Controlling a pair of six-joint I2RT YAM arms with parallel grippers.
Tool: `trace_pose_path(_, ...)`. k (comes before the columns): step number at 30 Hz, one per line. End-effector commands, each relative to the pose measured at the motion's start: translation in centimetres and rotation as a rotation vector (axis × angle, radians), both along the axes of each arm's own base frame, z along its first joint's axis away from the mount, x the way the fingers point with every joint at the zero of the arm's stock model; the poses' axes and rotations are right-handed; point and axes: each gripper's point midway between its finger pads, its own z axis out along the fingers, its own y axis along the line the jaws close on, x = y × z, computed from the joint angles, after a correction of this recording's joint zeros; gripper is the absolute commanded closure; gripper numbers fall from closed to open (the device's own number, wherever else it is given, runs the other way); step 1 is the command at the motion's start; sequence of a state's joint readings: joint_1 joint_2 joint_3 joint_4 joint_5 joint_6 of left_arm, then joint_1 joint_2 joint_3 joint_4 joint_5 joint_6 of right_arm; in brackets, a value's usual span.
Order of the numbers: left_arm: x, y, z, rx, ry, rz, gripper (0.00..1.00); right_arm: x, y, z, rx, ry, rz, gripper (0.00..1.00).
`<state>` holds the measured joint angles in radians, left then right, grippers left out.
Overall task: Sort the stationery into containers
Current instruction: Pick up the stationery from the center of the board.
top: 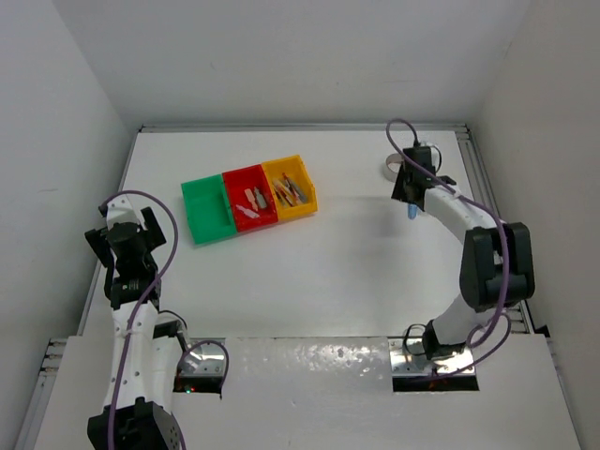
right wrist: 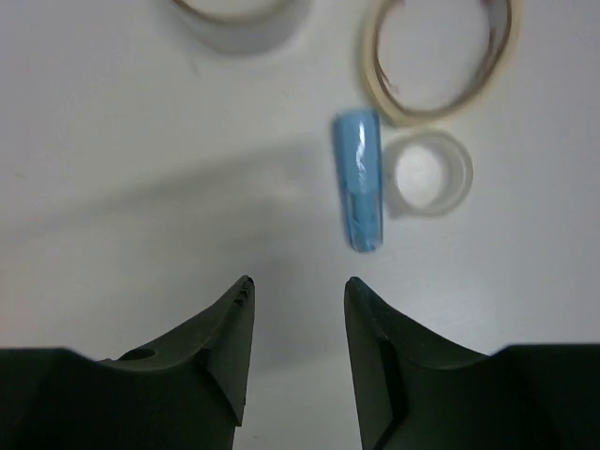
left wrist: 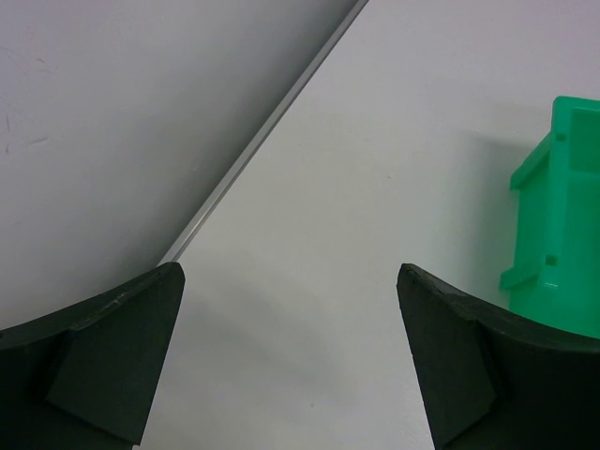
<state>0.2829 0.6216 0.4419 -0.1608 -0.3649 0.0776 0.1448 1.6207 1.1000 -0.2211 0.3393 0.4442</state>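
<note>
A short blue stick point(right wrist: 359, 181) lies on the white table just ahead of my right gripper point(right wrist: 298, 286), whose jaws are open with nothing between them. Beside the stick sit a small whitish tape roll point(right wrist: 428, 173) and a larger tan tape roll point(right wrist: 441, 56); part of another roll point(right wrist: 242, 14) shows at the top edge. From above, the right gripper point(top: 410, 194) hangs at the back right over the blue stick point(top: 411, 214). The green point(top: 208, 210), red point(top: 249, 198) and yellow point(top: 291, 187) containers stand in a row at the back left; red and yellow hold several small items. My left gripper point(left wrist: 291, 281) is open and empty.
The green bin's wall point(left wrist: 561, 216) is to the right of my left gripper. A metal rail point(left wrist: 262, 141) and the enclosure wall run along the table's left edge. A tape roll point(top: 389, 169) peeks out behind the right wrist near the back rail.
</note>
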Motion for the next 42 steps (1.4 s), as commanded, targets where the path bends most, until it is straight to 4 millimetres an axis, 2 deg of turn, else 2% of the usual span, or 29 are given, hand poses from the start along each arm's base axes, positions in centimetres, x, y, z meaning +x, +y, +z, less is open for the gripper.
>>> trace_pose_path(1, 0.2, 0.2, 0.7, 0.005, -0.035, 0.004, 0.05, -1.8, -2.3, -3.2, 0.091, 0.087, -0.110, 0.58)
trace_pose_path(4, 0.1, 0.4, 0.8, 0.010, -0.033, 0.012, 0.05, -2.0, -3.5, -5.6, 0.104, 0.146, -0.149, 0.49)
trace_pose_path(6, 0.1, 0.3, 0.7, 0.010, -0.032, 0.010, 0.05, -1.7, -3.9, -6.4, 0.080, 0.171, -0.161, 0.48)
trace_pose_path(7, 0.1, 0.3, 0.8, 0.010, -0.032, 0.010, 0.05, -1.8, -4.0, -7.5, 0.073, 0.199, -0.161, 0.47)
trace_pose_path(12, 0.1, 0.3, 0.6, 0.008, -0.026, 0.010, 0.05, -0.6, -4.0, -9.3, 0.078, 0.195, -0.171, 0.48)
trace_pose_path(13, 0.1, 0.3, 0.8, 0.010, -0.032, 0.010, 0.05, -0.7, -4.1, -10.2, 0.076, 0.213, -0.175, 0.48)
trace_pose_path(18, 0.1, 0.3, 0.8, 0.010, -0.032, 0.010, 0.05, 0.6, -4.9, -10.5, 0.092, 0.245, -0.224, 0.52)
trace_pose_path(19, 0.0, 0.3, 0.8, 0.010, -0.030, 0.012, 0.05, 0.8, -6.2, -10.5, 0.097, 0.243, -0.253, 0.52)
trace_pose_path(27, 0.0, 0.4, 0.9, 0.013, -0.034, 0.018, 0.05, 1.4, -6.5, -11.0, 0.069, 0.282, -0.223, 0.58)
trace_pose_path(28, 0.0, 0.5, 0.9, 0.013, -0.036, 0.019, 0.05, 1.3, -6.6, -11.1, 0.062, 0.289, -0.217, 0.60)
trace_pose_path(31, 0.0, 0.4, 0.9, 0.013, -0.034, 0.019, 0.05, 0.8, -6.6, -11.5, 0.051, 0.312, -0.197, 0.79)
trace_pose_path(32, -0.1, 0.5, 0.9, 0.013, -0.034, 0.020, 0.05, 0.7, -6.3, -11.6, 0.057, 0.315, -0.182, 0.93)
trace_pose_path(33, -0.1, 0.5, 0.9, 0.014, -0.034, 0.020, 0.05, 0.8, -6.1, -11.1, 0.055, 0.305, -0.168, 0.99)
trace_pose_path(35, -0.1, 0.5, 0.9, 0.014, -0.034, 0.022, 0.05, 0.7, -5.6, -10.5, 0.024, 0.302, -0.109, 1.00)
trace_pose_path(36, 0.0, 0.5, 1.0, 0.015, -0.037, 0.020, 0.05, 0.9, -3.8, -9.2, -0.029, 0.280, -0.031, 1.00)
trace_pose_path(37, -0.1, 0.6, 1.0, 0.015, -0.037, 0.025, 0.05, 1.1, -4.2, -8.3, -0.057, 0.264, -0.028, 1.00)
trace_pose_path(38, -0.1, 0.5, 0.9, 0.014, -0.037, 0.022, 0.05, 1.3, -2.8, -7.2, -0.087, 0.241, 0.009, 1.00)
trace_pose_path(39, 0.0, 0.5, 1.0, 0.015, -0.038, 0.020, 0.05, 1.9, -2.1, -4.5, -0.106, 0.176, 0.022, 1.00)
trace_pose_path(41, 0.0, 0.5, 0.9, 0.015, -0.037, 0.022, 0.05, 2.5, 1.5, -1.3, -0.103, 0.074, 0.069, 1.00)
trace_pose_path(42, -0.1, 0.6, 0.9, 0.014, -0.036, 0.025, 0.05, 2.4, 3.3, 1.2, -0.055, -0.009, 0.080, 1.00)
